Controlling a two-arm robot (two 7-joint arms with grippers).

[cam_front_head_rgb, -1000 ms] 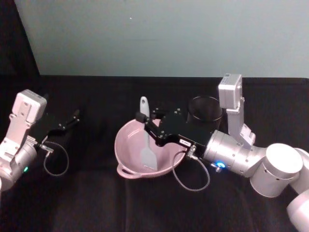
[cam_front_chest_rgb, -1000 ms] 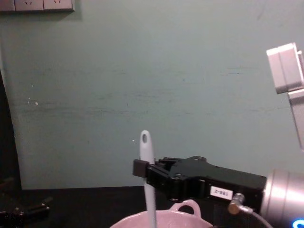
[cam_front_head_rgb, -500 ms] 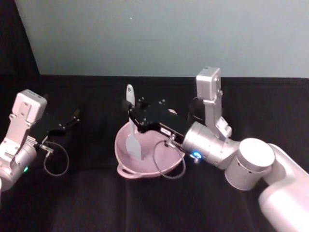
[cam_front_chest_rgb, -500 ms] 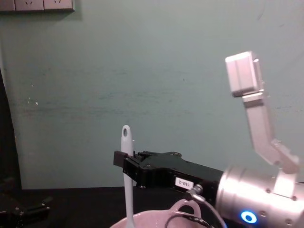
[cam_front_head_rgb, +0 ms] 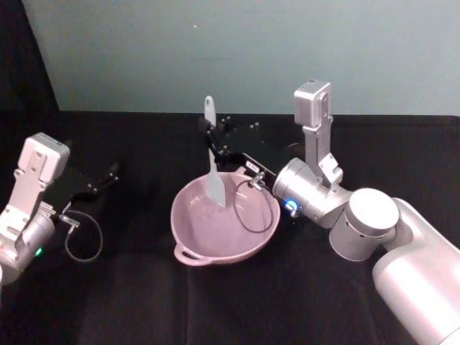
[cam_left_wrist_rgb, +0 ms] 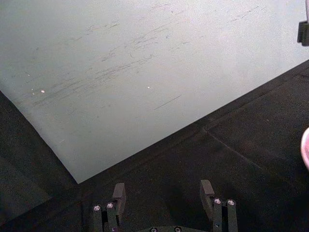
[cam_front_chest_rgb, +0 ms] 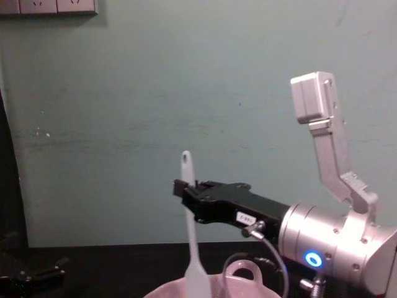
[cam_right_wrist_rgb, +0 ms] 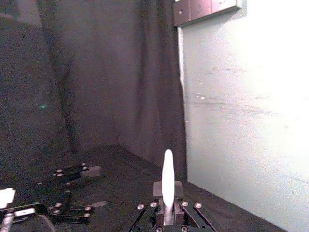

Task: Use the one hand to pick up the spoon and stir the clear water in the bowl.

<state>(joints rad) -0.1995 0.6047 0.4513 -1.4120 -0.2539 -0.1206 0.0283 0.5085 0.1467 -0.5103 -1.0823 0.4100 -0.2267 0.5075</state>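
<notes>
The long, slim white spoon [cam_front_head_rgb: 213,169] with a flat squarish blade stands nearly upright, blade down and holed handle tip up. It sits between the jaws of the right gripper [cam_front_head_rgb: 210,135], a black two-fingered unit on a silver cylindrical wrist with a thin grey cable. The jaws are clenched on the upper part of the handle, a little below the tip. In the chest view the right gripper [cam_front_chest_rgb: 184,187] reaches in level from the right, and the spoon [cam_front_chest_rgb: 188,236] crosses its fingertips, with the handle tip above them and the longer part of the shaft below. In the right wrist view the handle [cam_right_wrist_rgb: 167,180] rises straight up from between the closed fingers of the right gripper [cam_right_wrist_rgb: 167,213].

The pale pink round bowl [cam_front_head_rgb: 188,231] rests on the black cloth-covered table [cam_front_head_rgb: 144,302], in front of the robot. The blade hangs over the far part of the bowl. In the chest view the blade drops in front of the far rim of the bowl [cam_front_chest_rgb: 164,292]. Whether the blade reaches the water cannot be determined.

The left gripper [cam_front_head_rgb: 111,172], also black and two-fingered, is parked at the left side of the table, well apart from the bowl. In the left wrist view the left gripper [cam_left_wrist_rgb: 163,192] has its jaws spread wide, with nothing between them.
</notes>
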